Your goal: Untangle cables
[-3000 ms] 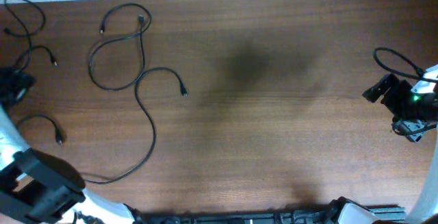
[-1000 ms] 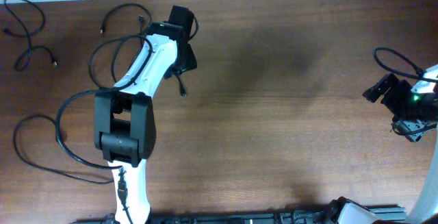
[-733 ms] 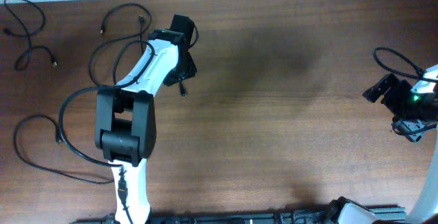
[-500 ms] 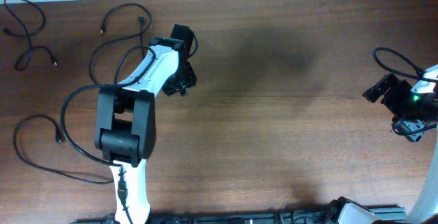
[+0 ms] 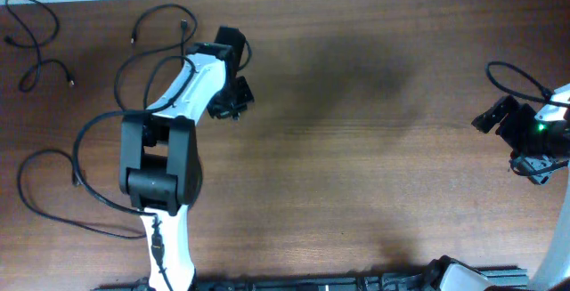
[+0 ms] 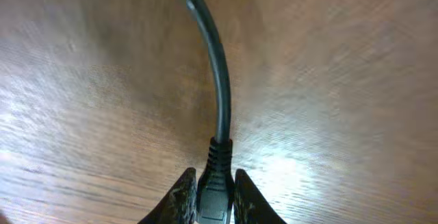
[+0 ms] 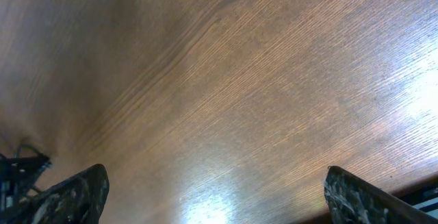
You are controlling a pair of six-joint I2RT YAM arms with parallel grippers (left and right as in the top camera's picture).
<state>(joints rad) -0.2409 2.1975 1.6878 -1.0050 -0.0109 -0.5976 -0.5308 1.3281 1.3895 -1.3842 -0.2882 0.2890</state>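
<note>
Several thin black cables [image 5: 118, 82] lie in loose loops across the upper left of the overhead frame on the brown wooden desk [image 5: 356, 166], each ending in a small plug. The left end effector [image 6: 211, 198] is clamped on one such plug [image 6: 215, 176] at the bottom centre of the left wrist view. Its cord [image 6: 217, 80] curves up and left from the ribbed collar, smooth and far thinner than the fingers. The right end effector [image 7: 212, 190] hovers at the right edge with its fingers spread wide apart, holding nothing.
</note>
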